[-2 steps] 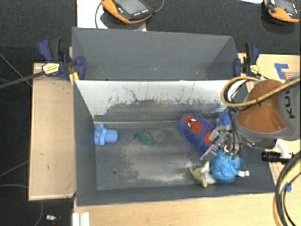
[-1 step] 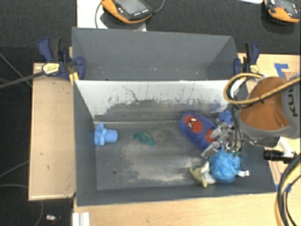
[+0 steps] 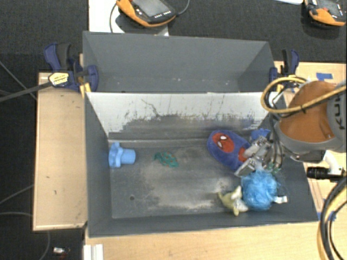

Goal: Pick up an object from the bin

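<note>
Closely flanked: hand low at the bin's right end

Camera view: hand (image 3: pixel 256 158) sits low in the grey bin (image 3: pixel 179 69), at the near end of a blue plush with a red spider face (image 3: pixel 223 145). The plush's long axis slants away toward the back wall and the view's left. Just in front lie a fluffy blue puff (image 3: pixel 259 191) and a pale yellow-green toy (image 3: pixel 232 200). Spread or pressed together: cannot tell. Floor is open leftward; the right wall is close.

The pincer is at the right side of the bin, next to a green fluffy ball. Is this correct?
Not quite. The fluffy ball is blue, not green. The camera view shows the pincer at the right side of the bin, next to it.
</note>
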Controlling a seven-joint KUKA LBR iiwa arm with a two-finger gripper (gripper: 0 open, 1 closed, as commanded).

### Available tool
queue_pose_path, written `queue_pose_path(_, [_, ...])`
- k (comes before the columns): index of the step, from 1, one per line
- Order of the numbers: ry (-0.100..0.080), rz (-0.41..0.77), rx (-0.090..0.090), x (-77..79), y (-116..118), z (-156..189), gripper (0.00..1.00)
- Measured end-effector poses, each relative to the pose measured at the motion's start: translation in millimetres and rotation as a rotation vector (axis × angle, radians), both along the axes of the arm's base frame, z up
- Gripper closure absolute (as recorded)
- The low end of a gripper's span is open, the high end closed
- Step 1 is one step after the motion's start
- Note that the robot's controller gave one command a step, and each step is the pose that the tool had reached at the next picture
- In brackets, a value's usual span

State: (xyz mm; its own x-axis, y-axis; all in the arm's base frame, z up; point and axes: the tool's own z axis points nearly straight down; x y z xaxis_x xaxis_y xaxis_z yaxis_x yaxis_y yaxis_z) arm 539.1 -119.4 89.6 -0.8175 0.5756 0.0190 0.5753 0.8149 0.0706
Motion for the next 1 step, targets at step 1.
queue_pose_path(1, [-0.008, -0.011, -0.003, -9.9, 1.3, 4.8, 0.00])
